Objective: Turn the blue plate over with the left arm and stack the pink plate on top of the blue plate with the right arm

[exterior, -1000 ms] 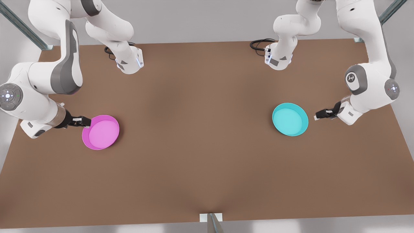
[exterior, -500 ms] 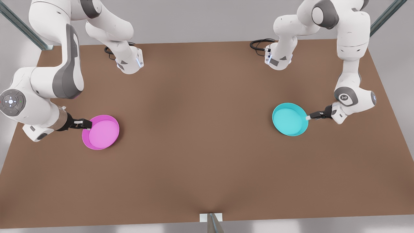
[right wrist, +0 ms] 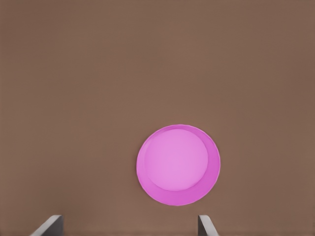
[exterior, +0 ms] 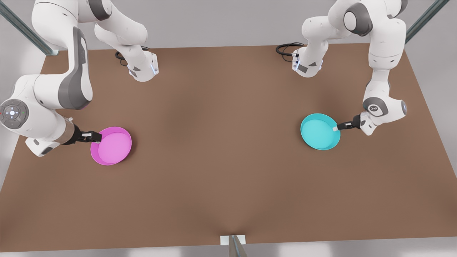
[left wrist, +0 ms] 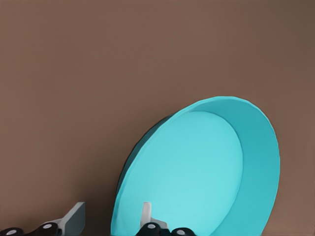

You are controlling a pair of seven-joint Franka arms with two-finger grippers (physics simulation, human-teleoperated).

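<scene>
Blue plate: the blue plate [exterior: 320,131] lies right way up, hollow facing up, on the brown table [exterior: 221,171] toward the front view's right; the left wrist view looks into its pale inside [left wrist: 197,172]
Pink plate: the pink plate [exterior: 111,145] lies right way up on the table toward the front view's left, well apart from the blue one; the right wrist view sees it whole [right wrist: 178,164]
Left gripper: the left gripper [exterior: 336,127] is at the blue plate's rim on the side toward the front view's right; its fingers are apart and straddle the rim, one finger [left wrist: 146,215] inside the dish, the other [left wrist: 74,216] outside over the table, not closed on it
Right gripper: the right gripper [exterior: 96,137] hovers well above the table at the front view's left, its tips only overlapping the pink plate's edge in that view; in its own wrist view the two fingertips [right wrist: 49,223] stand wide apart with the plate beyond them, nothing between them
</scene>
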